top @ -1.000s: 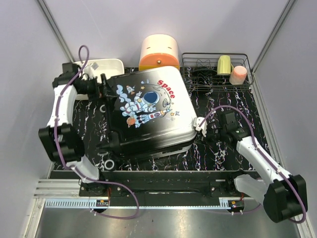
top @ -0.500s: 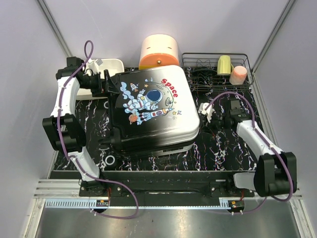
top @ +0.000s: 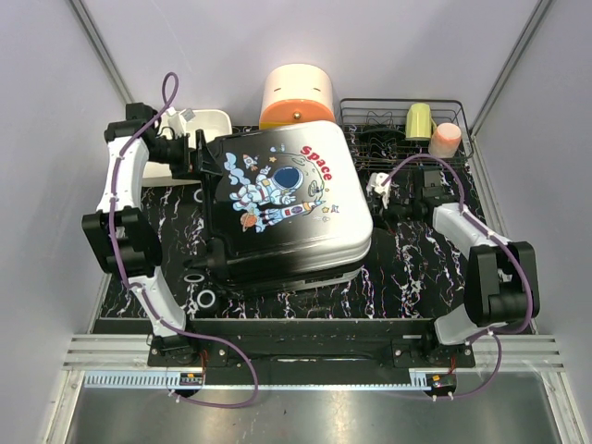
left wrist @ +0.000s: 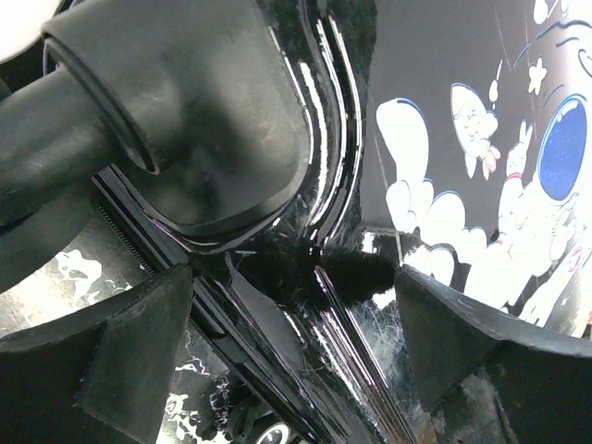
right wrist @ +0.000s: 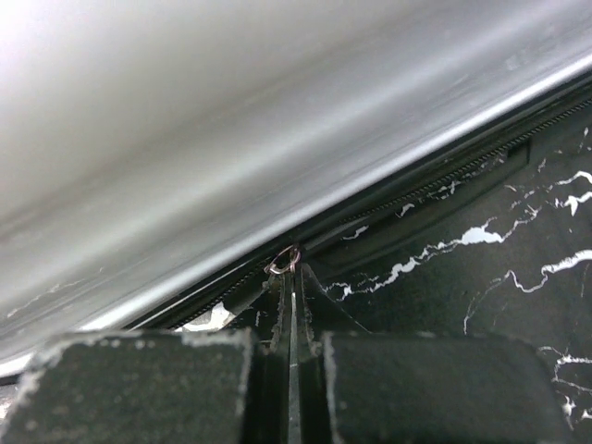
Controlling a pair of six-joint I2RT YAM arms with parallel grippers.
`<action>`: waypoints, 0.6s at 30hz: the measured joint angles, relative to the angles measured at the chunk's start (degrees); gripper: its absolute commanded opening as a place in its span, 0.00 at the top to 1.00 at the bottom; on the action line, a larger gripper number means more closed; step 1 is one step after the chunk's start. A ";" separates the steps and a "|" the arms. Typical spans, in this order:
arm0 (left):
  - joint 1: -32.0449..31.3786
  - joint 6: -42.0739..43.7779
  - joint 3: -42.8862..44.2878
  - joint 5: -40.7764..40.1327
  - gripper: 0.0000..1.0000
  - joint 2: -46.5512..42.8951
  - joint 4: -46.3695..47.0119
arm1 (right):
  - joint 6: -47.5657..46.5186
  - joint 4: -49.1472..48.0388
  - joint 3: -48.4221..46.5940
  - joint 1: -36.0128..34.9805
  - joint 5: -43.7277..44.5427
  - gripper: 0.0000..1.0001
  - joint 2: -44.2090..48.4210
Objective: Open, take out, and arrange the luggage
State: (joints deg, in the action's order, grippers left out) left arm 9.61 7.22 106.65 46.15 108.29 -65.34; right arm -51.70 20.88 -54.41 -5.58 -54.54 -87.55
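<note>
The main risk sits at the right jaws: they are pressed together on what looks like the zipper pull (right wrist: 284, 260), whose small metal ring shows just ahead of their tips. That is a thin hold. If the pull drags at an angle to the zipper track (right wrist: 462, 171), the tab could slip out from between the pads, or the slider could bind where the track bends round a corner. A hard tug would likely slide the whole luggage (top: 287, 208) across the counter (top: 416, 268) instead of opening it.

The left jaws are closed around the dark corner of the shell, so as they stand they give some bracing against such a shift.

For the right jaws, the luggage lies directly ahead and above, its pale shell (right wrist: 231, 111) filling the view over the tips, with the zipper seam right at the tips. For the left jaws, the dark corner of the shell (left wrist: 314, 268) lies between the two fingers (left wrist: 120, 351), the astronaut print off to one side and the wheel just beyond the other finger. The luggage looks shut, lying flat on the counter.
</note>
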 measured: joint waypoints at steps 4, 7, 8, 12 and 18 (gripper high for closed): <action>-0.79 3.54 1.27 -0.81 0.07 0.28 -1.97 | 2.14 -3.28 1.81 -1.86 1.20 1.00 1.44; -1.81 5.77 2.01 -2.14 0.07 0.28 -2.86 | 2.97 -7.04 6.19 -3.93 5.25 1.00 6.27; -2.23 6.34 2.23 -2.47 0.07 0.28 -2.95 | 3.50 -7.96 8.24 -5.11 7.17 1.00 8.79; -4.66 9.22 3.93 -4.61 0.01 0.48 -2.64 | 7.43 -7.50 14.84 -10.95 11.13 1.00 18.40; -8.50 11.47 10.27 -7.19 0.01 3.80 -0.98 | 21.49 -10.38 23.02 -26.47 13.75 1.00 28.85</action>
State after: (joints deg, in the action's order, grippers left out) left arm 1.10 18.70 116.92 38.96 112.09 -66.32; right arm -30.22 10.50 -31.40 -32.05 -40.80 -58.70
